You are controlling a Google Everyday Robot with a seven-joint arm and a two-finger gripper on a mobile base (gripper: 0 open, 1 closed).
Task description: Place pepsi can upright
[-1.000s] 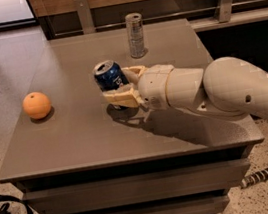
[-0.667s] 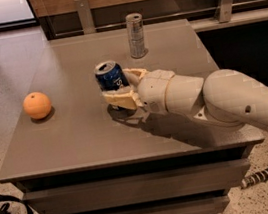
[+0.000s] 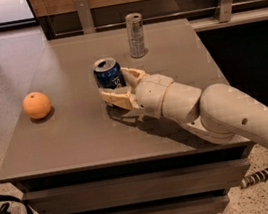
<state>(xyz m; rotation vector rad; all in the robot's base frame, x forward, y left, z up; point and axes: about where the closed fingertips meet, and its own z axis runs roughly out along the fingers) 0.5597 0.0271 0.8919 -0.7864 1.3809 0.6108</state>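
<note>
The pepsi can (image 3: 108,72), dark blue with a silver top, stands nearly upright near the middle of the grey table (image 3: 77,133). My gripper (image 3: 114,84) reaches in from the right and is shut on the can. One cream finger (image 3: 113,96) crosses in front of its lower part and the other (image 3: 132,74) lies along its right side. The can's base is hidden behind the front finger, so I cannot tell whether it touches the table. A shadow lies on the table just under the gripper.
An orange (image 3: 37,105) sits on the table's left side. A taller slim silver-grey can (image 3: 136,35) stands upright at the back, just behind the pepsi can. The table's front edge is near the arm. A black-and-white striped object (image 3: 264,175) lies on the floor at the lower right.
The can and gripper have stayed almost in place. The arm behind the wrist has shifted slightly lower and nearer.
</note>
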